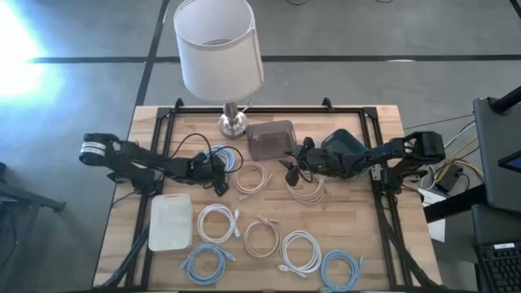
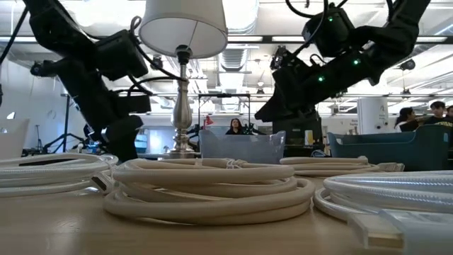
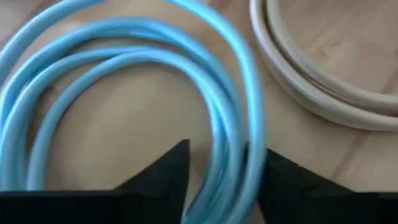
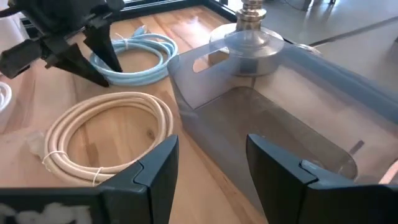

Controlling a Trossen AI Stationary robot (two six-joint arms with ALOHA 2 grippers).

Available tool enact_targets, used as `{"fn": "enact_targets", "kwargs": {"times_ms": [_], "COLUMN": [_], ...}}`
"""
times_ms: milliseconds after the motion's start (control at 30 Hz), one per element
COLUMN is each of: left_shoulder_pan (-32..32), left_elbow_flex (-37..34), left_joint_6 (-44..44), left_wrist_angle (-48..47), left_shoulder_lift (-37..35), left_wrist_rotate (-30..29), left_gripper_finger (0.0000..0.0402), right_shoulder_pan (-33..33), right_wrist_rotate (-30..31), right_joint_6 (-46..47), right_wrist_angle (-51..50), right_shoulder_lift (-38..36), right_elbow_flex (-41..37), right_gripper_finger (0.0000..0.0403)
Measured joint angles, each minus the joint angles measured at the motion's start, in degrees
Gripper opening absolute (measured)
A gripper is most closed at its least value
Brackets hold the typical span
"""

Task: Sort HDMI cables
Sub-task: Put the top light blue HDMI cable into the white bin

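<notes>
Though coiled alike, HDMI cables (image 1: 217,222) differ.

In the left wrist view we see only part of the light blue cable coil (image 3: 224,118), blurred and cut off at the picture's edges, with a strand running down between the left gripper (image 3: 217,180) fingers where we cannot tell whether they touch it. From above, the left gripper hides part of that coil, and the lampshade (image 1: 218,47) covers most of the lamp's stem. In the low view the nearest white cable (image 2: 396,202) is blurred and runs off the picture's edge, and the people (image 2: 425,113) beyond the surface are perhaps too small to make out.
</notes>
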Motion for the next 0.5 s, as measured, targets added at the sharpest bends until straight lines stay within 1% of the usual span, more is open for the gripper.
{"fn": "enact_targets", "kwargs": {"times_ms": [167, 200, 367, 500], "left_shoulder_pan": [0.0, 0.0, 0.0, -0.9], "left_elbow_flex": [0.6, 0.8, 3.4, 8.0], "left_joint_6": [-0.1, -0.1, 0.8, 0.9], "left_wrist_angle": [-0.5, -0.9, -1.1, -8.9], "left_shoulder_lift": [-2.0, -2.6, -7.0, -10.5], "left_wrist_rotate": [1.0, 0.9, 0.0, -0.9], "left_gripper_finger": [0.0044, 0.0039, 0.0039, 0.0047], "right_shoulder_pan": [0.0, 0.0, 0.0, 0.0], "right_wrist_rotate": [-0.1, -0.1, -0.2, -0.2], "right_joint_6": [0.0, 0.0, -0.1, -0.2], "right_wrist_angle": [0.1, 0.1, 0.1, 0.1], "right_shoulder_lift": [-1.2, -1.5, -2.3, -2.3], "right_elbow_flex": [0.6, 0.6, 0.6, 0.6], "right_gripper_finger": [0.0185, 0.0185, 0.0185, 0.0185]}}
